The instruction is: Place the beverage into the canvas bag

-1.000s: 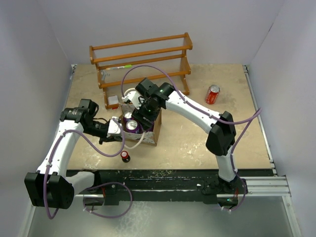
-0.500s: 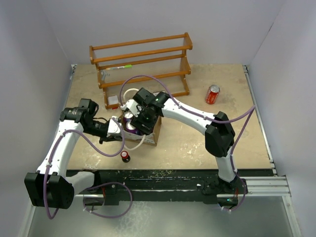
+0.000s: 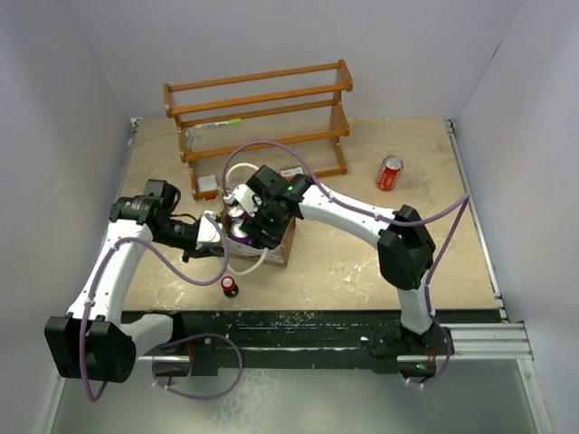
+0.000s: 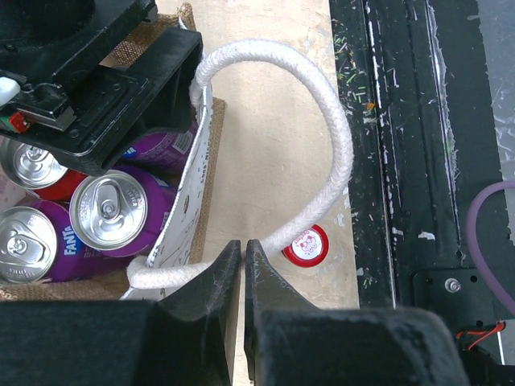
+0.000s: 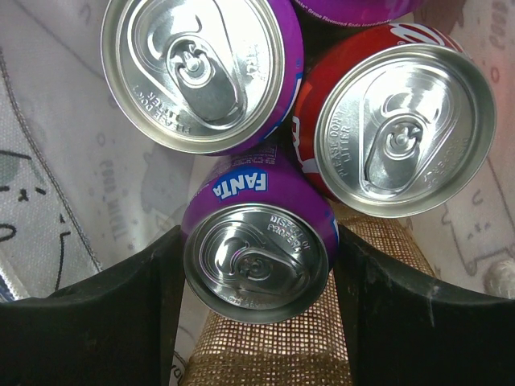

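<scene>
Shiny smooth metal Fanta can [image 5: 256, 259], coarse burlap lining inside cloth canvas bag [image 5: 273, 354], matt twisted rope handle [image 4: 342, 153].

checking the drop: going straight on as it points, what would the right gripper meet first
Likely the tan floor of the canvas bag, through the held purple can; depth unclear.

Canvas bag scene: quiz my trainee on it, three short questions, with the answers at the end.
1. What brand name shows on the purple can that the right gripper holds in the canvas bag?
2. True or false: the wooden rack lies tipped over.
3. The red can lying on the table is: A) in the bag B) right of the rack C) on the rack.
Key: 1 Fanta; 2 false; 3 B.
</scene>
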Controlling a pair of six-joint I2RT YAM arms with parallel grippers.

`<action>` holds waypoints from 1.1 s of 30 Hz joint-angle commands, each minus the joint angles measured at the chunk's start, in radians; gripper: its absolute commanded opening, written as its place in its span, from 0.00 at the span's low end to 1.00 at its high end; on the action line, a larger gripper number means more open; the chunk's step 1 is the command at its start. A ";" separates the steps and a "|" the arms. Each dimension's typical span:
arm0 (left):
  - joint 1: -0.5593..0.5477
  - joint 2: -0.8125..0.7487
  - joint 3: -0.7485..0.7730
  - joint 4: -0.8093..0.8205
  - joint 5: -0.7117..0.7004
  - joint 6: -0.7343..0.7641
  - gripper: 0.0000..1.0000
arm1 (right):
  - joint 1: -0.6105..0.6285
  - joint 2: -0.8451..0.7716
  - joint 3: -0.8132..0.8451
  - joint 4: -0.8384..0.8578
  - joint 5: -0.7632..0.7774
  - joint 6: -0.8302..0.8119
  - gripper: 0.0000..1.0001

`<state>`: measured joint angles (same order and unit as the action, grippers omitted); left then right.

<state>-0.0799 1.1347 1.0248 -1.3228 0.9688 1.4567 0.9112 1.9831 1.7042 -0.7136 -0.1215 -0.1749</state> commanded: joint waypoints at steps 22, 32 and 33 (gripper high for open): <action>-0.004 -0.001 0.067 0.013 0.065 -0.010 0.09 | 0.014 -0.037 0.007 -0.008 -0.027 -0.040 0.45; -0.004 -0.005 0.074 0.010 0.062 -0.010 0.09 | 0.015 -0.040 0.018 -0.009 -0.028 -0.041 0.59; -0.004 -0.008 0.074 0.010 0.061 -0.009 0.09 | 0.015 -0.041 0.017 -0.010 -0.027 -0.042 0.59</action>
<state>-0.0799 1.1347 1.0630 -1.3136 0.9859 1.4467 0.9195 1.9808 1.6901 -0.7013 -0.1234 -0.1978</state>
